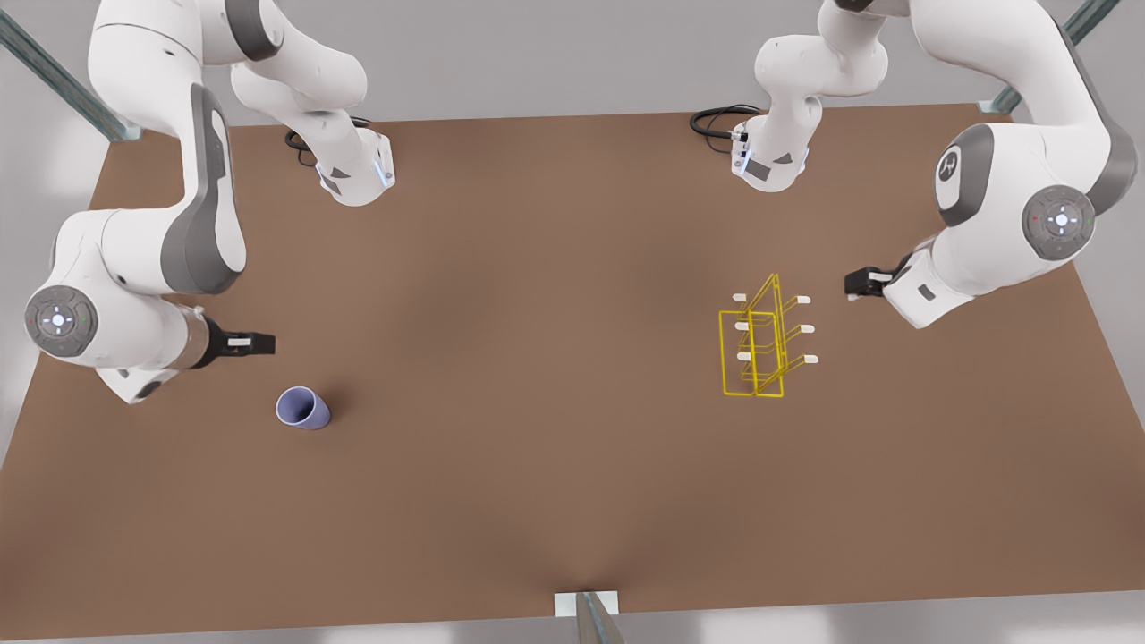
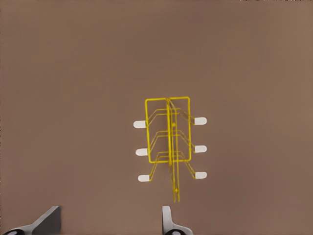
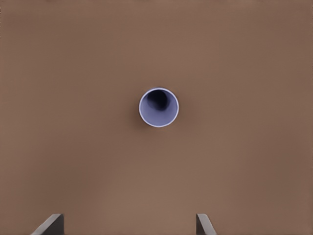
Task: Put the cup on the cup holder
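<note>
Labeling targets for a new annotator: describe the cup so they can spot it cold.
On the brown table, look to the front view's left half, just below the right gripper. There the cup stands alone, mouth up: small, plain lavender-blue, tapered, no handle. The only other item, the yellow wire cup holder, stands far off on the front view's right.

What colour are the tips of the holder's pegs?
White, on a yellow wire holder; clearest in the left wrist view.

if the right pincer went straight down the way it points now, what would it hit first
Most likely the table. The right pincer points down at the table with the upright cup almost centred in its wrist view but off the line of its open fingers, so it would probably meet the table beside the cup, though the depth is unclear.
</note>
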